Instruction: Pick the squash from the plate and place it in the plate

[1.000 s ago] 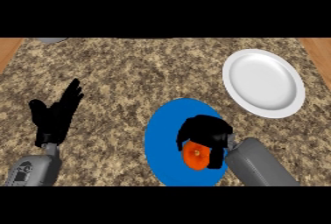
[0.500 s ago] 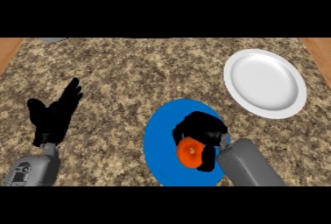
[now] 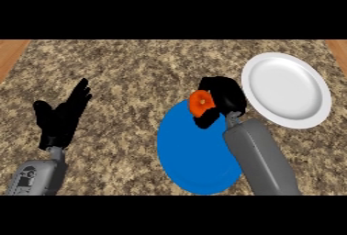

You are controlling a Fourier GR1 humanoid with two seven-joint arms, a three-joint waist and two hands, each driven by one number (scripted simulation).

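An orange squash (image 3: 200, 103) is held in my right hand (image 3: 222, 96), whose fingers curl round it. Hand and squash hang over the far edge of the blue plate (image 3: 193, 156), close to the left rim of the white plate (image 3: 288, 89). The white plate has nothing on it. The blue plate lies at the centre near me, partly covered by my right forearm. My left hand (image 3: 61, 119) rests open at the left, fingers up, well away from both plates.
The speckled stone counter (image 3: 136, 69) spreads around both plates. Strips of wood show at the far left (image 3: 12, 55) and far right (image 3: 337, 46) edges.
My right hand has lifted the squash from the middle of the blue plate and carried it up and forward, to the far edge of that plate. The left hand has not moved.
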